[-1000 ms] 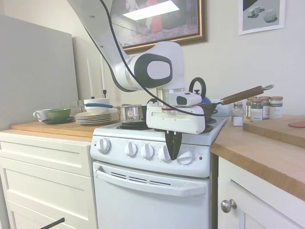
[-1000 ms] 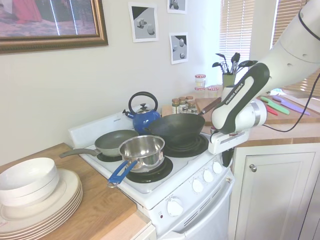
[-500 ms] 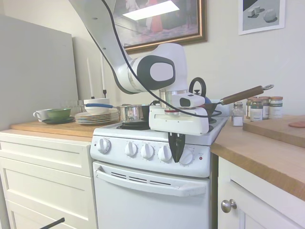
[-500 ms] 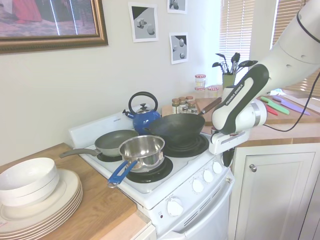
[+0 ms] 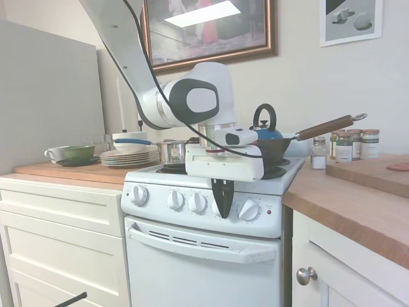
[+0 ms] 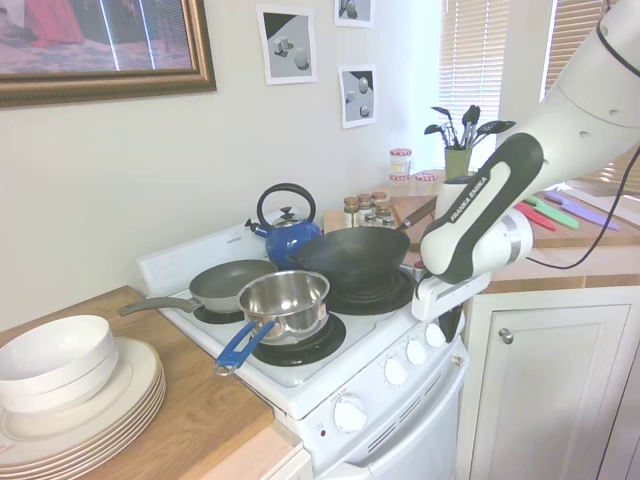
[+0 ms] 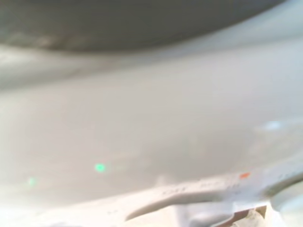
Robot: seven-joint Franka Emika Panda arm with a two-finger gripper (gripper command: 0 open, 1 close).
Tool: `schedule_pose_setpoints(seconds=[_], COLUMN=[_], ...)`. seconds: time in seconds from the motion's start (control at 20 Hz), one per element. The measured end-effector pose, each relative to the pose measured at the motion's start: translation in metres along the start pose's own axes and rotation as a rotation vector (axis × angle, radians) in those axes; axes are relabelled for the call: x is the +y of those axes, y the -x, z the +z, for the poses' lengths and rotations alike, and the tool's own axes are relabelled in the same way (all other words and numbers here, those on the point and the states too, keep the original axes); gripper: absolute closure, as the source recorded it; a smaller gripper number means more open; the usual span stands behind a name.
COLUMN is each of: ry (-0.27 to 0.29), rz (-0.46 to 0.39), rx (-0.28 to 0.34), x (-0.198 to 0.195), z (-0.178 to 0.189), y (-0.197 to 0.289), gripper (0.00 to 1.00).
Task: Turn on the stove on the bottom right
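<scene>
Stove (image 5: 192,220), narrow white coil-burner range | my black two-finger gripper (image 5: 222,206) hangs over its fourth round white knob (image 5: 219,206), rightmost knob (image 5: 248,210) just beside | fingers pinched together, empty

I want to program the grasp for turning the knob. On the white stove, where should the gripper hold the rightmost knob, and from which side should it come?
Probably from the front, fingers straddling the round rim of the rightmost knob: it projects from the stove front panel, near the red light. The gripper hangs before the neighbouring knob.
</scene>
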State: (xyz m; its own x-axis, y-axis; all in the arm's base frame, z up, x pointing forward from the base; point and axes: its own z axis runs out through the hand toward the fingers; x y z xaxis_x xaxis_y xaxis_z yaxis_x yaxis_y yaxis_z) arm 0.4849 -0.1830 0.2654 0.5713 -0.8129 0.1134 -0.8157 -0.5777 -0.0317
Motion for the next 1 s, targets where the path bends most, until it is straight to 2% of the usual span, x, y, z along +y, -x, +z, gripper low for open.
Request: schedule_pose_setpoints(seconds=[0.5,0.55,1.0], ry=[-0.041,-0.045,-0.073], rz=[0.001,0.003,-0.002], rx=[0.037,0.038,0.050], x=[0.013,0.014,0.017], z=[-0.041,-0.044,-0.069], y=[0.036,0.038,0.054], gripper=[1.00,0.00,0.00])
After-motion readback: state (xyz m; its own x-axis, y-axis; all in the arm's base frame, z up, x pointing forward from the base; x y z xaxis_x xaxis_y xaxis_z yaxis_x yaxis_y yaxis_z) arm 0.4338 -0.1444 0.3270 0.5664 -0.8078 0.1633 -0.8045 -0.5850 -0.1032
